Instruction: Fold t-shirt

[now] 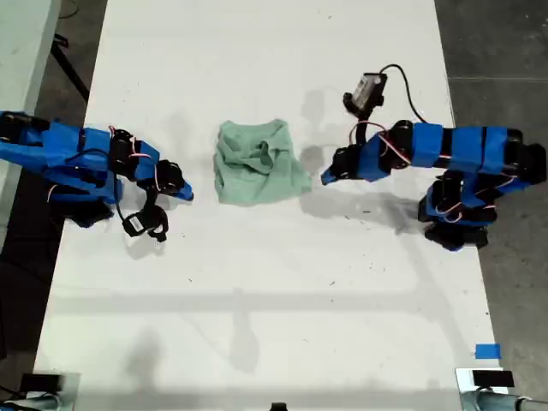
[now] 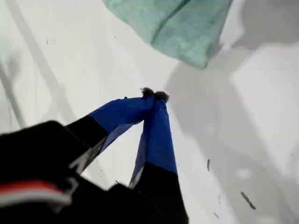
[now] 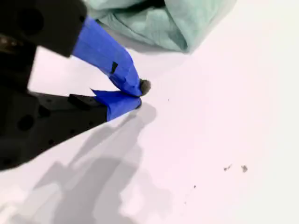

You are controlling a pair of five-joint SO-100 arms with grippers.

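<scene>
The t-shirt (image 1: 257, 163) is a pale mint-green bundle, folded small and rumpled, lying on the white table (image 1: 274, 300) between the two blue arms. My first gripper (image 1: 325, 177) is on the arm at the exterior view's right. It is shut and empty, just short of the cloth's pointed corner. The first wrist view shows its tips (image 2: 154, 94) touching, with the t-shirt (image 2: 177, 23) beyond them. My second gripper (image 1: 187, 193), at the exterior view's left, is also shut on nothing, a short gap from the cloth. Its closed tips (image 3: 140, 93) sit near the t-shirt (image 3: 159, 23).
A blue tape patch (image 1: 486, 351) lies near the table's corner at the exterior view's lower right. Dark floor borders the table on both sides. A few small dark specks (image 2: 208, 163) mark the table surface by my first gripper.
</scene>
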